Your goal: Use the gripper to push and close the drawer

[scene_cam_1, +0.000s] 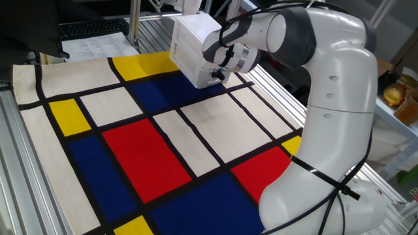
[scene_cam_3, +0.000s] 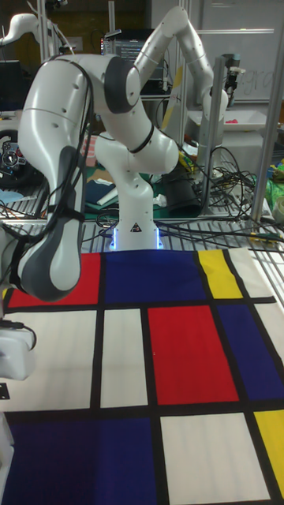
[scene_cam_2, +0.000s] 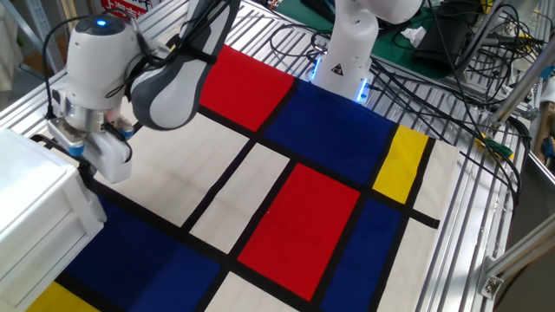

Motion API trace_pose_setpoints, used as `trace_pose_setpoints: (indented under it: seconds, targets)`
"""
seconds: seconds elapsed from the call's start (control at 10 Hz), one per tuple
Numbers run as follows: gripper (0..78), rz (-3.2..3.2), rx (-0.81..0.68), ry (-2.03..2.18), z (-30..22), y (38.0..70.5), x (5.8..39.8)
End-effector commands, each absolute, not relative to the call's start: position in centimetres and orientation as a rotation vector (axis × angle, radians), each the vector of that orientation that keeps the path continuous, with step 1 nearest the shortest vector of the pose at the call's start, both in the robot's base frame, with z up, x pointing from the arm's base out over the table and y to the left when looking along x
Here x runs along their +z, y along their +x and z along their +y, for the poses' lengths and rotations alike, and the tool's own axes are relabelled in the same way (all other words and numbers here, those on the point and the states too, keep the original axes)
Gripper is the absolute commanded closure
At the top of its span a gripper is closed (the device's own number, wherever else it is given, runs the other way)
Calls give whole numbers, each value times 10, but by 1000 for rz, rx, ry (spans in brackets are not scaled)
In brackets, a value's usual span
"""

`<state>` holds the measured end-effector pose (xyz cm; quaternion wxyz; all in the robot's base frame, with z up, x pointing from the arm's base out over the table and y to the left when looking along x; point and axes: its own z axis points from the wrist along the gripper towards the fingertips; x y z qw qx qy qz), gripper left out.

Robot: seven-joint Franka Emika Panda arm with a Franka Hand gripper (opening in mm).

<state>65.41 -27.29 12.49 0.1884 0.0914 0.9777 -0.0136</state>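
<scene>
The small white cabinet (scene_cam_1: 191,46) stands at the far edge of the patterned mat. Its drawer (scene_cam_1: 206,78) sits low on the side facing the arm and looks pushed in almost flush with the box. My gripper (scene_cam_1: 219,74) presses against that drawer front, its short dark fingers close together with nothing held. In the other fixed view, the white gripper housing (scene_cam_2: 106,159) touches the cabinet (scene_cam_2: 35,212) at the left edge, and the fingertips are hidden there. In the tall view only the housing (scene_cam_3: 16,351) shows at the left edge.
A mat (scene_cam_1: 163,150) of red, blue, yellow and cream blocks covers the table. The arm's white base (scene_cam_2: 347,52) stands at the mat's far side among cables (scene_cam_2: 451,61). A keyboard (scene_cam_1: 91,27) lies behind the mat, and metal frame rails (scene_cam_1: 134,23) rise near the cabinet.
</scene>
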Motion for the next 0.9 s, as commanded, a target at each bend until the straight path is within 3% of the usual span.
trace_pose_setpoints:
  seconds: [0.1, 0.9]
  targets:
    - [776, 2713, -34, 253, -279, 666, 128]
    - [776, 2596, -23, 393, -287, 656, 118]
